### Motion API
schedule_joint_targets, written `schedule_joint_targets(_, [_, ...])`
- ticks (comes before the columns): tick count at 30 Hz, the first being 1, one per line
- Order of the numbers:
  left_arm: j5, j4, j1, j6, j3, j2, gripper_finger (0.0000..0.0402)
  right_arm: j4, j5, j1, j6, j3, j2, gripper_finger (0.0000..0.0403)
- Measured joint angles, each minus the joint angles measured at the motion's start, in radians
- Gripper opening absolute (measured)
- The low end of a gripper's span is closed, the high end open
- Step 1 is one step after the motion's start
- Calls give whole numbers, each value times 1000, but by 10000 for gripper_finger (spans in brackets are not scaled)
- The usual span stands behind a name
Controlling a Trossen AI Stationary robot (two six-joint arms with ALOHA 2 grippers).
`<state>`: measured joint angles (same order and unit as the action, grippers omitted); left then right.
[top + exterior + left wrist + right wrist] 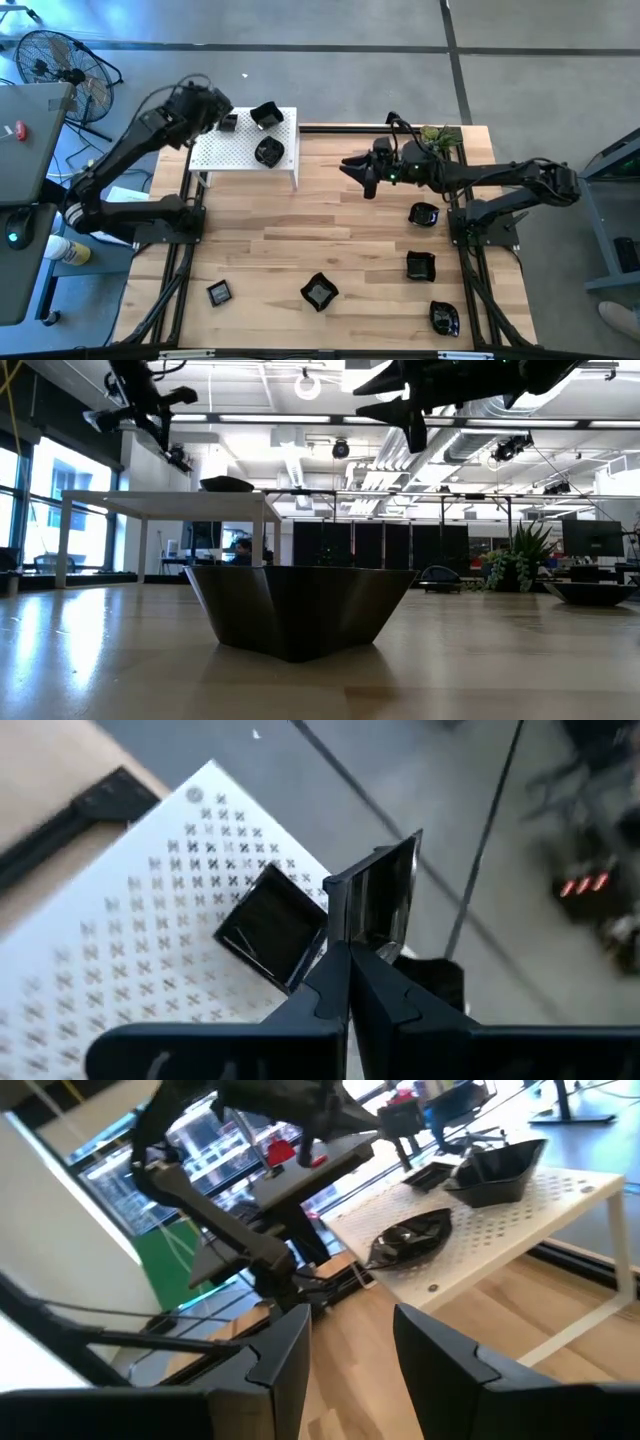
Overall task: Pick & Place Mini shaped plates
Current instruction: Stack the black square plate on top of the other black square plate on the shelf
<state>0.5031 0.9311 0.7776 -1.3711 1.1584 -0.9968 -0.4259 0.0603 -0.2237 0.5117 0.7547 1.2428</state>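
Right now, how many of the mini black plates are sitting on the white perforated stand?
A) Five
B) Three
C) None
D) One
B: the high view shows three plates on the white perforated stand: a small square plate near its far left corner, an angular plate at its far edge, and a round plate nearer its front.

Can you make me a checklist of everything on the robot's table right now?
Surface: wooden table with a white perforated stand.
Job's things: three black plates on the stand, five on the wood.
Clutter: green plant sprig.
Grippers: left gripper shut on a square plate over the stand's far corner; right gripper open, empty, above the table.
Cables: along the arms.
Surroundings: fan, grey floor.
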Motion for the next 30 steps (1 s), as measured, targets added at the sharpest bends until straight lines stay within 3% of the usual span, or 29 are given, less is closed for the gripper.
schedule_joint_targets(7, [176,-286,-109,-311,-239,71,0,12,69,-19,-19,0,-27,140])
schedule_joint_targets(14, [221,-473,-117,-507,-397,72,0,67,112,-19,-42,0,-56,140])
schedule_joint_targets(30, [221,-442,-117,-604,-416,72,0,109,112,-31,-68,0,-93,140])
